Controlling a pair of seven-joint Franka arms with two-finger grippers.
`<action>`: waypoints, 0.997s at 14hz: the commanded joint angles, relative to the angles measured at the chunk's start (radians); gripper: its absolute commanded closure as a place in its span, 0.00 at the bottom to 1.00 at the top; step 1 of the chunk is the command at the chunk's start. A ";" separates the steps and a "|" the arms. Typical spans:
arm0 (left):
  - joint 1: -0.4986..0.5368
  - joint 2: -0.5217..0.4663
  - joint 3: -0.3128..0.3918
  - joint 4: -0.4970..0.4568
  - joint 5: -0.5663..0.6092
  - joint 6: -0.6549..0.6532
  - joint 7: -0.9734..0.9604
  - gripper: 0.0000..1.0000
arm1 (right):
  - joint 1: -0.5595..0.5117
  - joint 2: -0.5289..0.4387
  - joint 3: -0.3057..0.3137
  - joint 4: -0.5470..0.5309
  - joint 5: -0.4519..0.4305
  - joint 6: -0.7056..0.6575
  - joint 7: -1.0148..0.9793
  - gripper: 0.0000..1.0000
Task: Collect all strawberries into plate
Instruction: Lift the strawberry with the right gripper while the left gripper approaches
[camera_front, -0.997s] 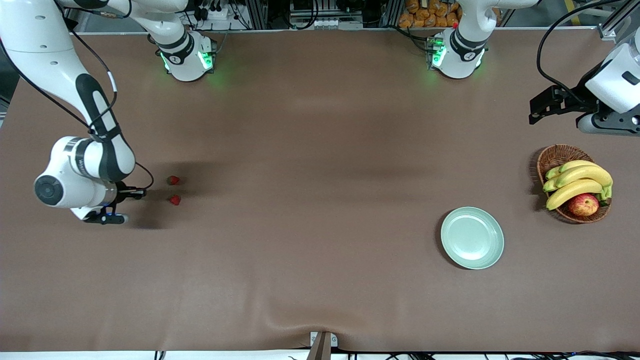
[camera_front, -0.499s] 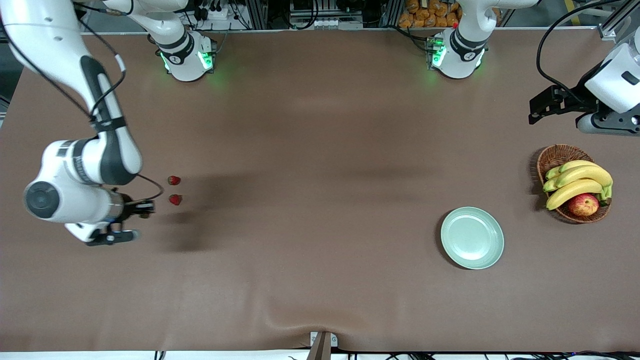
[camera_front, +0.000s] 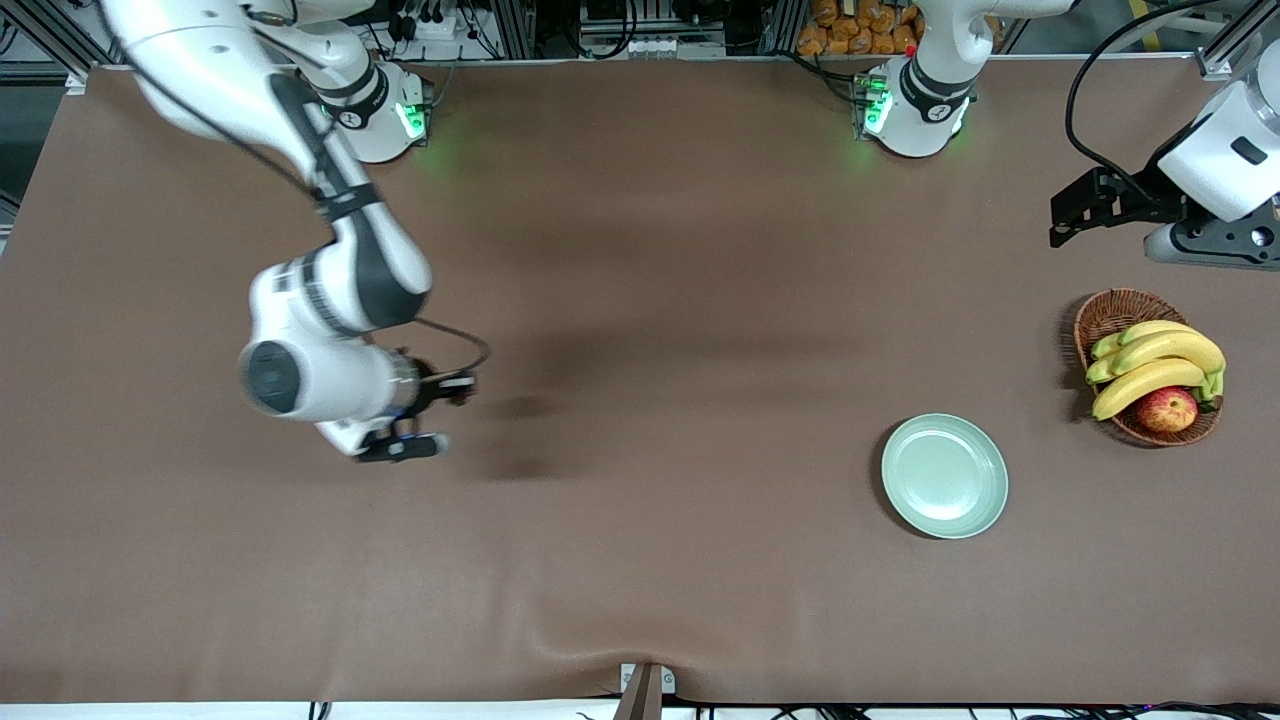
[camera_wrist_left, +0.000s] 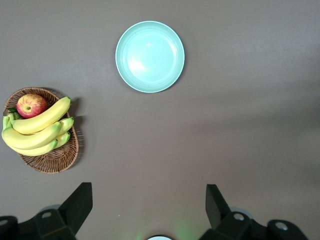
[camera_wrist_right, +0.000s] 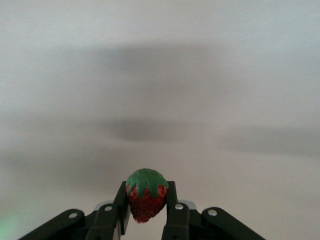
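A small red strawberry (camera_wrist_right: 146, 204) with a green cap sits pinched between the fingers of my right gripper (camera_wrist_right: 146, 191), which is shut on it. In the front view the right gripper (camera_front: 452, 390) hangs over bare table toward the right arm's end, its arm stretched out over the cloth. The pale mint-green plate (camera_front: 945, 476) lies empty toward the left arm's end, also in the left wrist view as the plate (camera_wrist_left: 150, 56). My left gripper (camera_front: 1072, 215) waits up in the air near the basket, open, nothing between its fingers (camera_wrist_left: 80, 200).
A brown wicker basket (camera_front: 1112, 312) holds bananas (camera_front: 1155, 362) and a red-yellow apple (camera_front: 1167, 409), beside the plate at the left arm's end. The brown cloth has a wrinkle near the front edge. Both arm bases stand along the table's back edge.
My right arm has swung from the table's end toward the middle, carrying the strawberry. Two strawberries seen on the table earlier now lie under that arm. The left arm barely moved.
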 joint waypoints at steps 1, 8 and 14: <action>-0.013 0.038 -0.018 0.022 -0.017 0.024 0.011 0.00 | 0.092 0.052 -0.007 0.008 0.099 0.067 0.098 1.00; -0.047 0.280 -0.099 0.022 -0.100 0.202 -0.013 0.00 | 0.232 0.181 -0.015 0.006 0.221 0.202 0.100 1.00; -0.093 0.415 -0.099 0.022 -0.230 0.372 -0.149 0.00 | 0.240 0.203 -0.016 0.005 0.212 0.202 0.098 0.41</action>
